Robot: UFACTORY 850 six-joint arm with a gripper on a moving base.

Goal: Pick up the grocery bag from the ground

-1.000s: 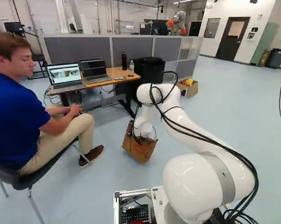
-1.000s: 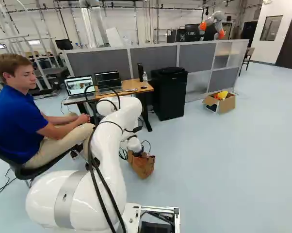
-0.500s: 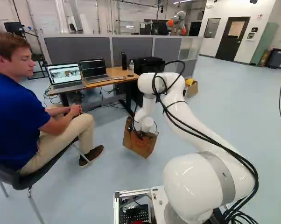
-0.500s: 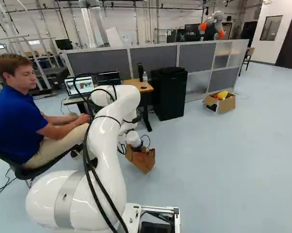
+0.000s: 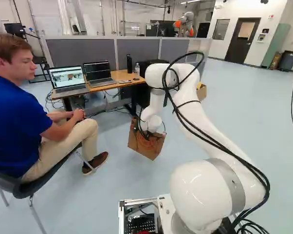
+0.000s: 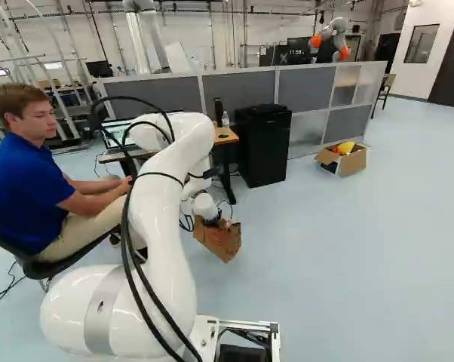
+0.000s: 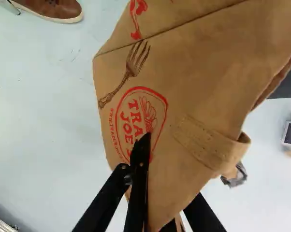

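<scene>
The gripper (image 5: 145,135) hangs at the end of my arm, at the top edge of the brown paper grocery bag (image 5: 151,147). Tilted, the bag (image 6: 221,240) appears raised off the floor. In the wrist view, the gripper (image 7: 149,157) is shut on the bag (image 7: 194,87): one black finger lies across its printed side, while the other is mostly hidden behind the paper. A folded paper handle (image 7: 208,145) sticks out beside the fingers.
A seated person's shoe (image 5: 95,163) is left of the bag in the left base view. Beyond stand a desk (image 5: 118,77), a black cabinet (image 6: 262,145) and a cardboard box (image 6: 346,161). Another robot (image 6: 331,38) is behind the partition (image 6: 242,87).
My arm has risen, its elbow and wrist climbing in both base views. The bag has moved up with the gripper and swung into a more tilted hang. The base has stayed put.
</scene>
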